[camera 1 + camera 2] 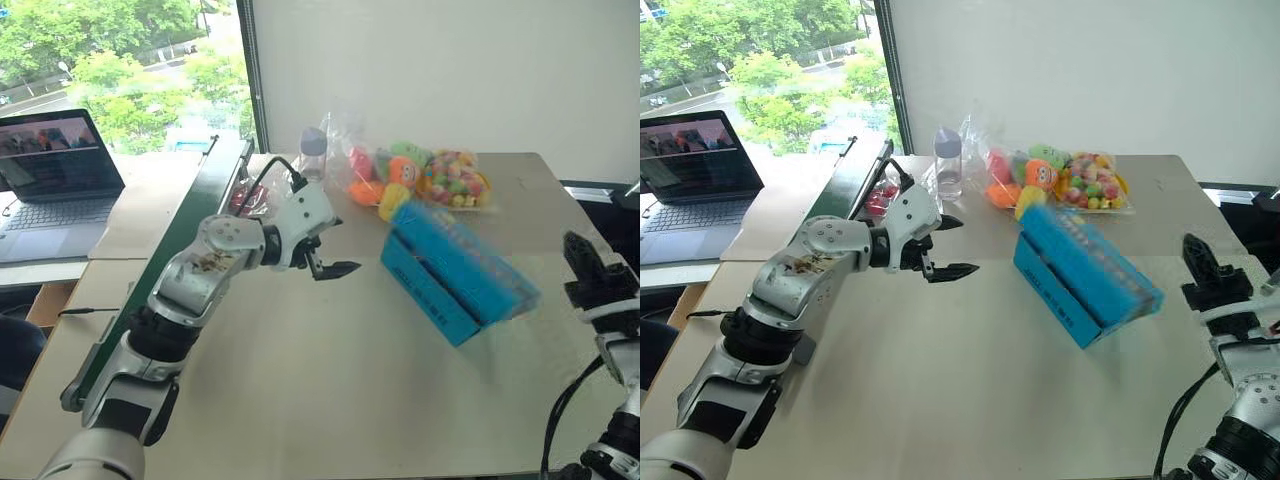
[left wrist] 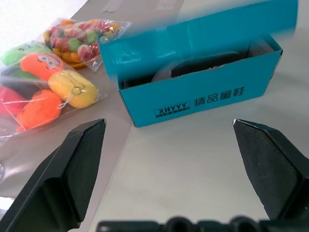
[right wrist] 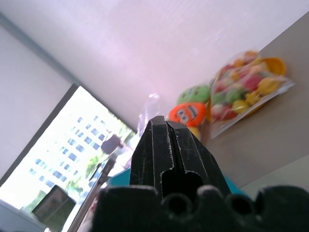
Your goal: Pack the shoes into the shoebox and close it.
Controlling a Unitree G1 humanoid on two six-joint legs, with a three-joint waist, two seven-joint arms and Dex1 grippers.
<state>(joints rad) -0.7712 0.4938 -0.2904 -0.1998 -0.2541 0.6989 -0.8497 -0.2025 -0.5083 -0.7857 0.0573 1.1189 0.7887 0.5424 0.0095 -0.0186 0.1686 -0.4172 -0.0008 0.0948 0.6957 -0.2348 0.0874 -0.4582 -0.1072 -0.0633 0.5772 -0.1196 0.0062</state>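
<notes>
Rectangular blue cardboard shoebox [image 1: 455, 278], lid blurred

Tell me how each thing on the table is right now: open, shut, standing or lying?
shoebox: lid partly down, a gap left, shoe visible inside.
left gripper: jaws open, empty.
right gripper: jaws shut, empty.
laptop: open, screen lit.
bottle: upright, capped.
plush toy bags: lying behind the shoebox.

The left claw [image 2: 169, 159] stands wide open over bare tabletop [image 2: 183, 169]. Ahead of its fingers [image 2: 72, 164] the blue shoebox [image 2: 193, 99] sits with its lid partly raised, something dark and white inside. Beside it lie bagged plush toys [image 2: 48, 92] and a bag of small colourful pieces [image 2: 82, 41].
</notes>
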